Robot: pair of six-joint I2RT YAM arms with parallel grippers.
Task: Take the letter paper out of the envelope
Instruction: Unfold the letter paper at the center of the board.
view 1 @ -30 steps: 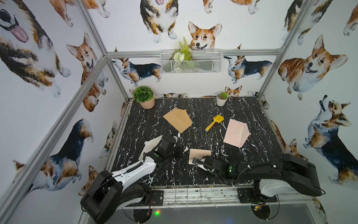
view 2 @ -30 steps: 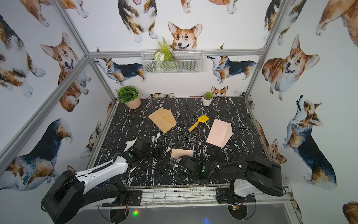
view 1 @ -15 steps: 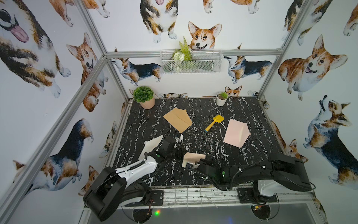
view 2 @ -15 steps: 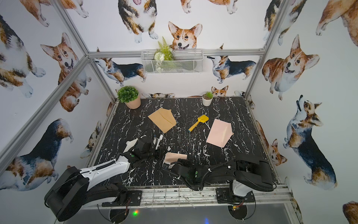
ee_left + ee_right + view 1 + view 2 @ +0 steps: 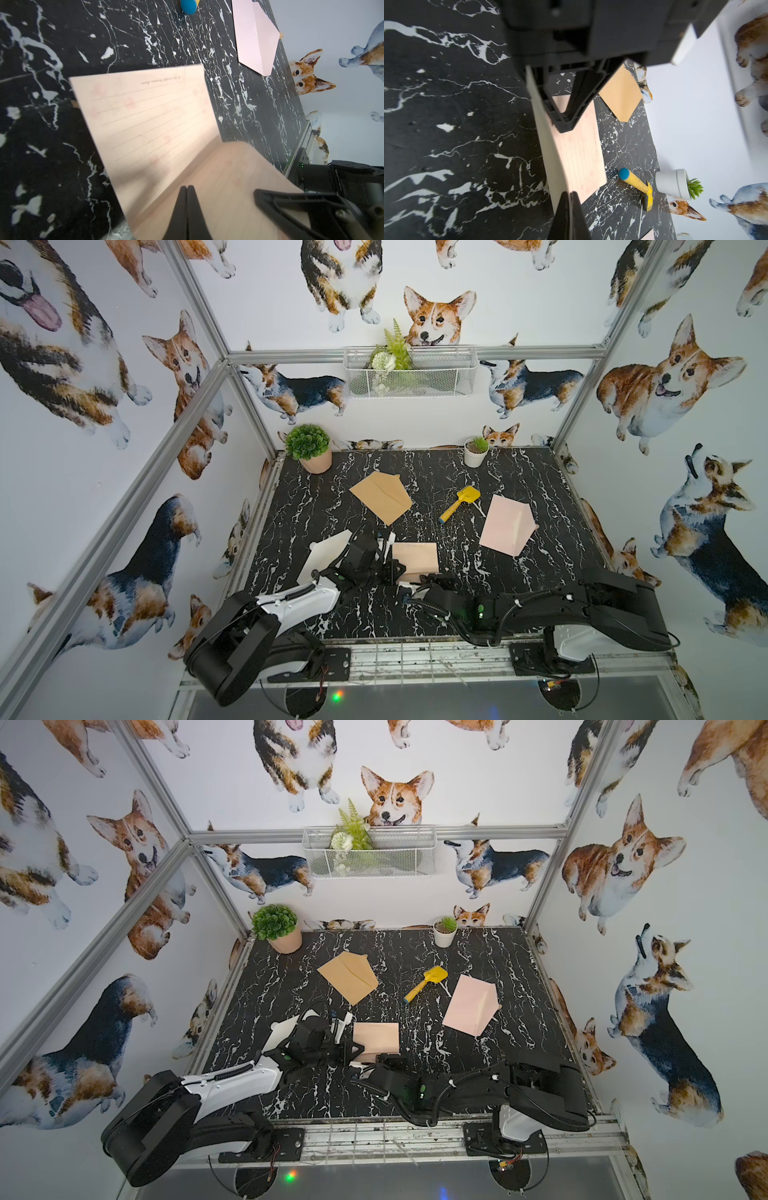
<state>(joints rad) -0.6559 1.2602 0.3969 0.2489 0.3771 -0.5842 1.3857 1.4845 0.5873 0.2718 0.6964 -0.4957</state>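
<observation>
The left end effector [image 5: 187, 188] has its jaws pressed together, tips against the folded letter paper [image 5: 415, 558]; the right end effector [image 5: 570, 194], also closed, pinches the sheet's raised edge at its 6 o'clock; the paper sits toward the surface's [image 5: 519, 472] 6 o'clock, out of the white envelope [image 5: 326, 558] lying at its 9 o'clock.

Closed end effector [image 5: 187, 187] over letter paper [image 5: 145, 116]

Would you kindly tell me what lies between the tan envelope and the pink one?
A yellow toy shovel lies between the tan envelope and the pink envelope, touching neither; both top views show it.
</observation>
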